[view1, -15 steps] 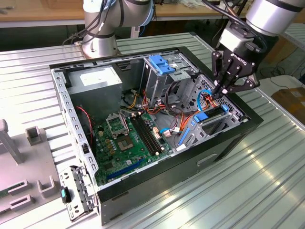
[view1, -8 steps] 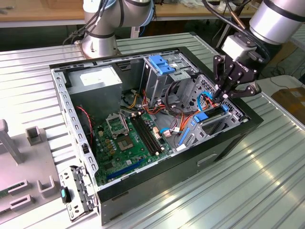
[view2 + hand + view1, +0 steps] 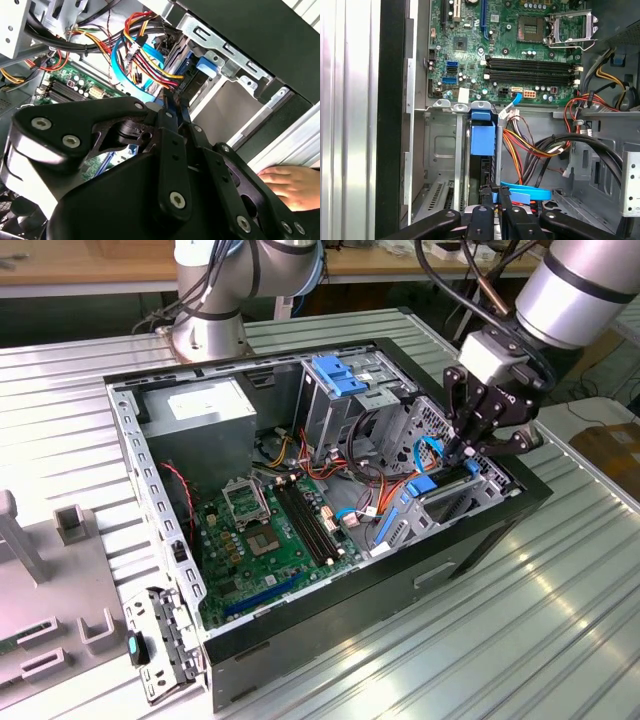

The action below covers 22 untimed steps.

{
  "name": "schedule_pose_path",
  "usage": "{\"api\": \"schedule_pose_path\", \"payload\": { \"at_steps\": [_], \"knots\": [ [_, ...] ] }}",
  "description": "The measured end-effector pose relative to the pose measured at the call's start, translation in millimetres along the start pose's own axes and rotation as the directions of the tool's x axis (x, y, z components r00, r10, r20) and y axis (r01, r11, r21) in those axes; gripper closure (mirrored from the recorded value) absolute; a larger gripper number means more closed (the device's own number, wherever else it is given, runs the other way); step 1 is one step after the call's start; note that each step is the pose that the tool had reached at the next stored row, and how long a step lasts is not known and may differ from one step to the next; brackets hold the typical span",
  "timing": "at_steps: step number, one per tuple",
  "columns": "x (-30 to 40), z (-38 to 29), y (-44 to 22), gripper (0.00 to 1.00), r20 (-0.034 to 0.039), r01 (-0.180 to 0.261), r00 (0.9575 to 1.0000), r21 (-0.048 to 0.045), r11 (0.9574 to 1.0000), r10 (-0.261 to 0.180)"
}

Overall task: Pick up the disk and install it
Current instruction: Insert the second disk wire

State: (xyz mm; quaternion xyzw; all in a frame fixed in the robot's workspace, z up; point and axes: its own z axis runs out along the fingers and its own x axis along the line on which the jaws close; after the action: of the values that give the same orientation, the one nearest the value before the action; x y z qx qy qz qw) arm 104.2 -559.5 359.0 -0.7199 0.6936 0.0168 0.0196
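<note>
inside the open computer case (image 3: 330, 630), your gripper (image 3: 495, 192) pinched the disk (image 3: 482, 142) by its edge, standing it in the drive bay (image 3: 440, 150); a slight tilt could have jammed it or snagged the blue data cable (image 3: 527, 192).

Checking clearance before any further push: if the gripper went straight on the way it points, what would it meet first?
Probably the disk standing in its bay directly ahead of the gripper; depth is unclear.

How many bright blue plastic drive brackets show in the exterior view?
At least 4: one atop the tall drive cage, one on the disk beneath the gripper, one just left of it, one lower in the bay; others may be hidden.
</note>
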Motion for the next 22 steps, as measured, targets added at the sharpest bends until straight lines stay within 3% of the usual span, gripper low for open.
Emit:
{"api": "schedule_pose_path", "payload": {
  "at_steps": [10, 17, 22],
  "knots": [
    [6.5, 1.2, 0.3, 0.84, 0.0025, -0.005, 1.0000, 0.0002, 1.0000, 0.005],
    [6.7, 1.4, 0.3, 0.84, 0.0027, -0.015, 0.9999, 0.0002, 0.9999, 0.015],
    [6.4, -2.5, 0.4, 0.84, 0.0044, -0.031, 0.9995, 0.0009, 0.9995, 0.031]
  ]
}}
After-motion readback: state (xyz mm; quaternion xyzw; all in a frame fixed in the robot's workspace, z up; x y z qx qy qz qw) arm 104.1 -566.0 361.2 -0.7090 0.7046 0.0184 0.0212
